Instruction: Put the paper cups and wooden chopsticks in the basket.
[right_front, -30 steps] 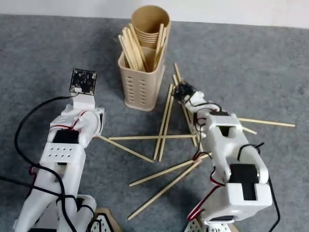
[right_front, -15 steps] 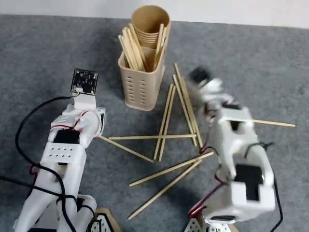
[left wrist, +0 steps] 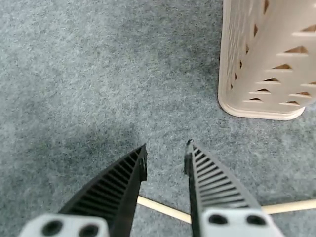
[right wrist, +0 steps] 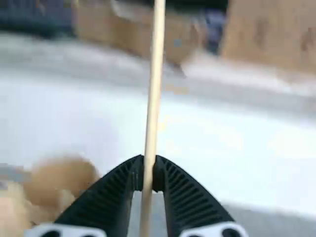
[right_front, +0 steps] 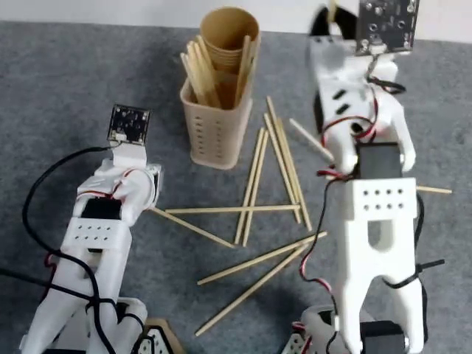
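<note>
Grey counter (right_front: 74, 74), basket (right_front: 217, 136) with paper cups (right_front: 230, 37), loose chopsticks (right_front: 221, 209) nearer, right gripper (right wrist: 147, 165) pinching one chopstick (right wrist: 157, 74), left gripper (left wrist: 166, 147) spread.

- A grey, felt-like table cover (right_front: 66, 81) lay under everything.
- The basket (right_front: 215, 136) stood on the cover, just ahead of the left claw (left wrist: 165, 148) and off to its right.
- One chopstick (left wrist: 157, 207) lay flat on the cover, crossing beneath that claw just behind its tips.
- A loose scatter of chopsticks (right_front: 251, 209) lay criss-crossed to the left claw's right, some overlapping.
- Another chopstick (right_front: 435, 190) lay well behind and below the raised right claw (right wrist: 147, 165), on that arm's right side.
</note>
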You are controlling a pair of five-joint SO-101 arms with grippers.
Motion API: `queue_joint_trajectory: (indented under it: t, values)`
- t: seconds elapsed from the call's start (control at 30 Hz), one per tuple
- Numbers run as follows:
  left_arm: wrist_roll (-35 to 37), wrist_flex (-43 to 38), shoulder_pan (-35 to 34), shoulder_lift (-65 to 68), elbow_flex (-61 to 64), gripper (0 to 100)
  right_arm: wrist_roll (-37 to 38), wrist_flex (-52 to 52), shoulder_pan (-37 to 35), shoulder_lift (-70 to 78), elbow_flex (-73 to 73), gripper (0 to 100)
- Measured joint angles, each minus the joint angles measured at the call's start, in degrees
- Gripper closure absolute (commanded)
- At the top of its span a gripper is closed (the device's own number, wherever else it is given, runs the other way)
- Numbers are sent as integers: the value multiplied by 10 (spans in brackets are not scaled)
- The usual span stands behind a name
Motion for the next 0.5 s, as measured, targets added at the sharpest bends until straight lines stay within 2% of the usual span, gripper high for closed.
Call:
queue_joint_trajectory:
  t: [0.1,0.2,0.33,0.5]
  values:
    - [0,0,0,0,0,836,-7,0,-62,0,-44,992]
    - [0,0,0,0,0,836,-52,-11,-104,-1,-46,992]
    - [0,0,0,0,0,836,-123,-95,-113,23,-19,992]
    - [0,0,0,0,0,836,-148,-172,-126,74,28,992]
